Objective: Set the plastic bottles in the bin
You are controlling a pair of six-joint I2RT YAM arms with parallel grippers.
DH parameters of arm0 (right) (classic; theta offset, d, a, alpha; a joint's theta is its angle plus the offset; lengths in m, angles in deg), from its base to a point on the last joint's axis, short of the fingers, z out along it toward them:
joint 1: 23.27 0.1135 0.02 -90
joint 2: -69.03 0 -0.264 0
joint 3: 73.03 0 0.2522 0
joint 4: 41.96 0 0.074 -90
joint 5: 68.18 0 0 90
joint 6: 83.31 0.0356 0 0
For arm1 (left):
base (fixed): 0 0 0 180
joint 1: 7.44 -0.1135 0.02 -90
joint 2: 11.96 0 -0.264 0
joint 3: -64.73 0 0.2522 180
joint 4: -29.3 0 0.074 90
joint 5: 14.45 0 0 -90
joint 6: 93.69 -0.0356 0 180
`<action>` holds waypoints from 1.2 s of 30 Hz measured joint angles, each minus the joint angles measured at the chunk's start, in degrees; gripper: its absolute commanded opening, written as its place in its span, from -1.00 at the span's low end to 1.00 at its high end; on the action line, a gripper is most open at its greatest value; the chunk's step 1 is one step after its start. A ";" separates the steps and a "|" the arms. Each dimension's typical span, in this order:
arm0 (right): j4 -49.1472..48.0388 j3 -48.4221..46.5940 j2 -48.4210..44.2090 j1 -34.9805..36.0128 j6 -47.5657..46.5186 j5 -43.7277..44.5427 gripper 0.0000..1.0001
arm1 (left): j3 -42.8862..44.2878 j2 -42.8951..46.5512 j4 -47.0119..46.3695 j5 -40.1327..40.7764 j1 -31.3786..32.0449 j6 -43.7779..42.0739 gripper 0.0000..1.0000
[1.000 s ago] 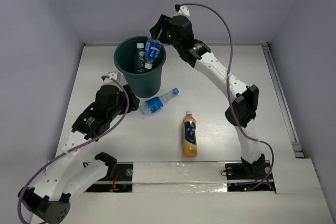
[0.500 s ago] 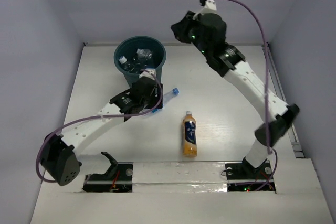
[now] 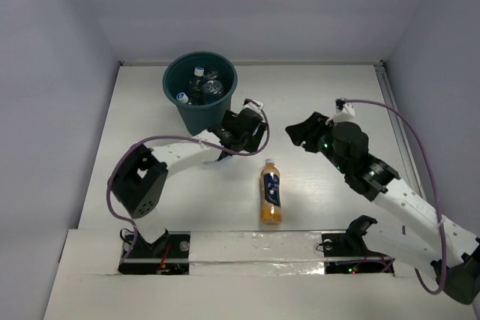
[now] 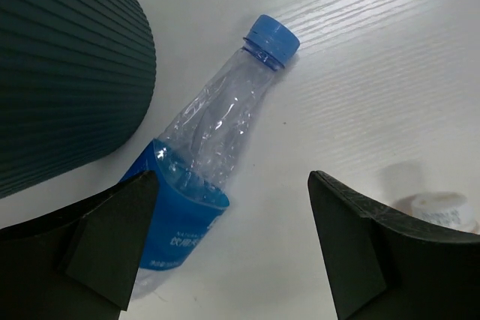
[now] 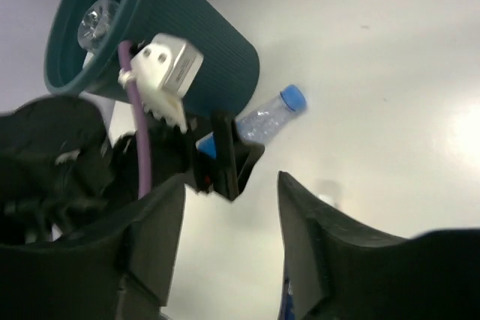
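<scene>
The dark teal bin [image 3: 182, 110] stands at the back left with several plastic bottles [image 3: 201, 84] inside. A clear bottle with a blue label and cap [image 4: 217, 114] lies on the table beside the bin [image 4: 67, 73]. My left gripper [image 4: 232, 252] hangs open just over its labelled end, nothing between the fingers. In the top view this gripper [image 3: 238, 137] covers that bottle. The orange bottle [image 3: 271, 196] lies alone in the middle. My right gripper [image 3: 298, 133] hovers open and empty to the right. Its wrist view shows the bin [image 5: 180, 58] and the blue cap [image 5: 292, 99].
The left arm curves from its base past the front of the bin. The right arm stretches low along the right side of the table. Grey walls close in the table on three sides. A taped strip [image 3: 255, 245] runs along the near edge.
The right gripper let a blue-labelled bottle drop into the bin and pulled back to mid-table. The left arm swung right over the lying blue-labelled bottle and opened wider.
</scene>
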 measured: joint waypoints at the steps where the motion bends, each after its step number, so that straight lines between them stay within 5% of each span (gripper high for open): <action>1: 0.66 1.84 -2.08 0.00 1.07 0.02 0.32 | 0.63 -1.57 -0.17 0.57 0.00 -0.50 0.61; 13: 6.40 11.69 -12.63 0.00 8.63 -3.74 0.65 | 12.39 -18.56 0.26 2.69 -2.89 -1.16 0.46; 17: 8.37 12.57 -10.71 0.00 9.11 -5.64 0.67 | 12.96 -20.28 0.04 2.23 -3.06 -0.15 -0.07; 18: 8.41 12.57 -10.14 0.00 9.11 -5.95 0.67 | 12.94 -20.28 0.22 1.99 -3.06 0.13 -0.42; 21: 8.37 12.55 -7.56 0.00 9.01 -7.21 0.86 | 12.85 -19.54 0.35 1.14 -2.95 1.03 -0.70; 30: 8.46 8.35 13.49 -0.02 2.73 -16.96 0.99 | 14.32 -4.96 6.99 -4.13 -2.95 4.22 -0.76; 36: 9.01 2.36 24.30 -0.04 -2.62 -22.47 1.00 | 29.00 6.36 10.36 -6.62 -4.09 4.94 -0.76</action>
